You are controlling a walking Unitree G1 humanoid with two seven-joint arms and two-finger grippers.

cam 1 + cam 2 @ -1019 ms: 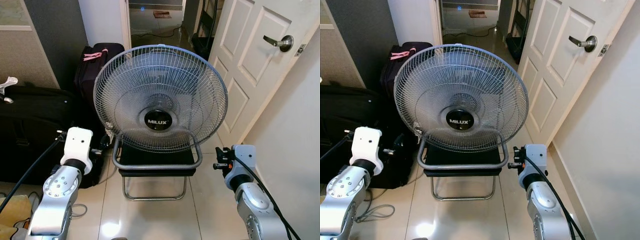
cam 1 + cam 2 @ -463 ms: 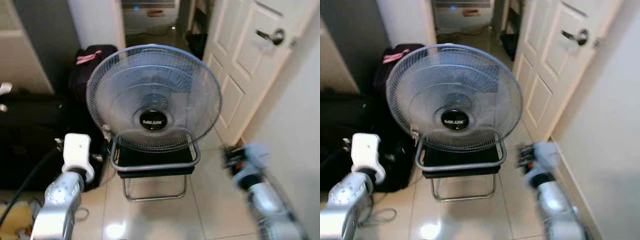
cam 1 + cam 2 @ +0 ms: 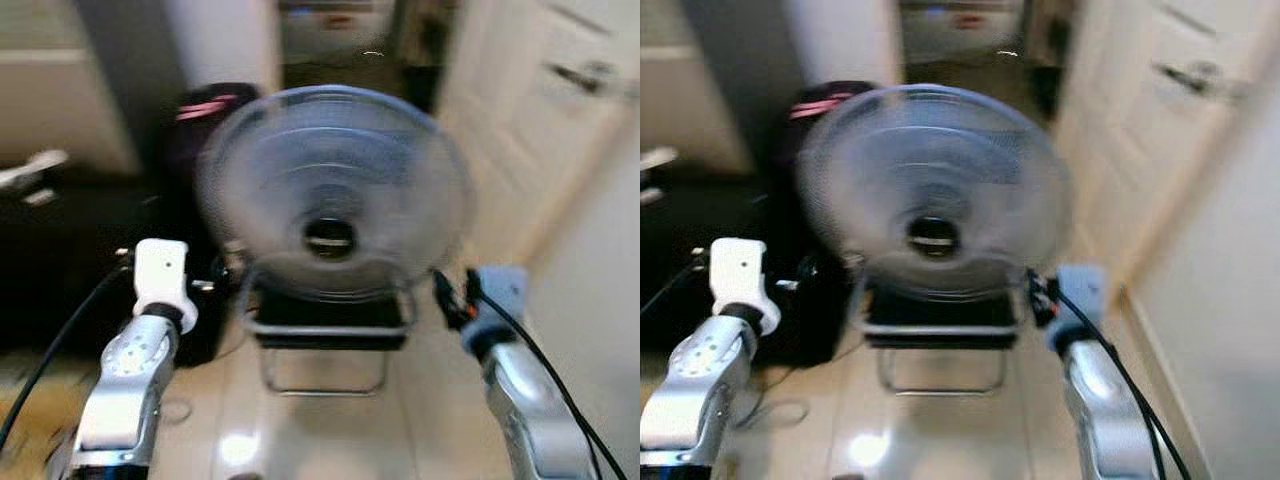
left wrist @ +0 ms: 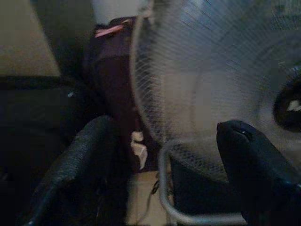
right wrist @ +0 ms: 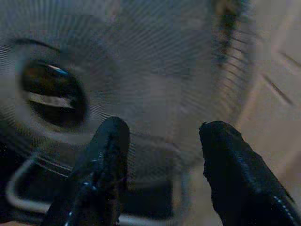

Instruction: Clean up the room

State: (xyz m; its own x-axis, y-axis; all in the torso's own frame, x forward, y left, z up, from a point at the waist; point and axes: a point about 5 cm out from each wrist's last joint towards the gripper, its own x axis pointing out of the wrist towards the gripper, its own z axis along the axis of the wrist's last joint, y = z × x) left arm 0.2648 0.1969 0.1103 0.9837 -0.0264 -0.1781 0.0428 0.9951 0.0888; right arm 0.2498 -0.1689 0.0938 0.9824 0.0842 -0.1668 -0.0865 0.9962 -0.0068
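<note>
Both arms reach toward the big fan standing on its metal frame before the doorway, left gripper and right gripper spread wide and empty, and the robot is turning left without gripping it.

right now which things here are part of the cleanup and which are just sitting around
Part of the job:
- large round grey wire-grille fan on its metal tube base
- left end effector, open, beside the fan's grille
- right end effector, open, facing the grille

Just sitting around:
- dark suitcase with pink strap
- black bag
- white panelled door
- glossy tile floor
</note>
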